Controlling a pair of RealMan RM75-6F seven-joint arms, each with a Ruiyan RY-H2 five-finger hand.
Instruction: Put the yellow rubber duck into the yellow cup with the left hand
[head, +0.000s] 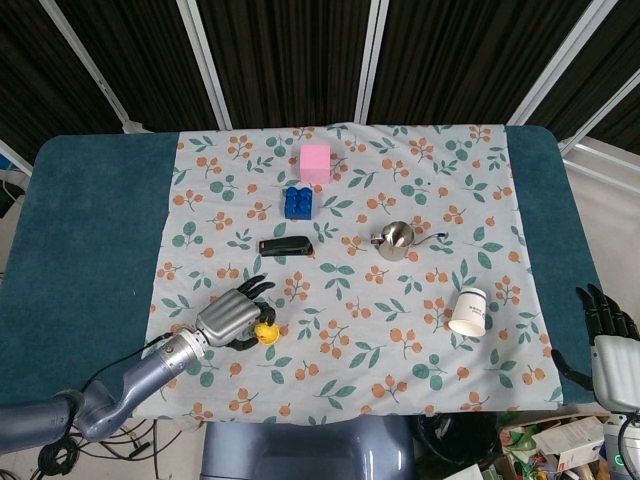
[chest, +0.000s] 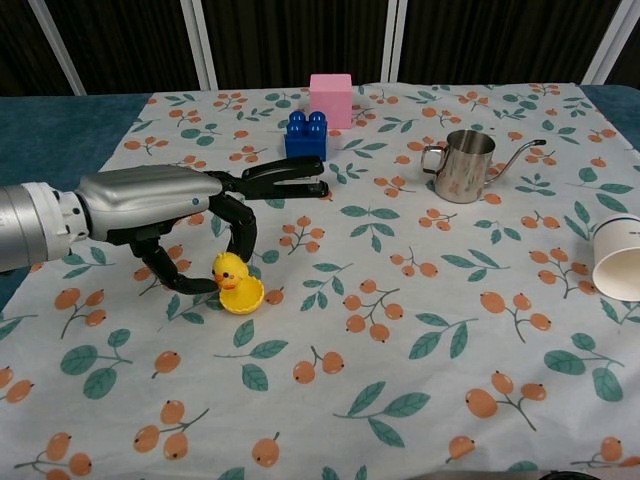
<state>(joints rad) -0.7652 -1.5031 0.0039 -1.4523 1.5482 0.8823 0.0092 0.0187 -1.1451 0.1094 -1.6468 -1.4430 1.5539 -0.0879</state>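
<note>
Left hand (chest: 165, 215) pinches small yellow rubber duck (chest: 231, 270) right over shallow yellow plastic cup (chest: 243, 296); off-centre release could tip duck off the rim.

Far on the floral cloth (chest: 420, 330): pink block (chest: 331, 98), blue brick (chest: 306, 135), black stapler (chest: 290, 176); steel pitcher (chest: 465, 166) and white cup (chest: 618, 258) right.

Duck (chest: 231, 270) (yellow, upright) atop yellow cup (chest: 243, 297).

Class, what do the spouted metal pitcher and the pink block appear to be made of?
Pitcher: probably stainless steel, with a shiny silver surface showing reflections. Pink block: matte, evenly coloured, with soft edges; perhaps foam or plastic, unclear from looks alone.
</note>
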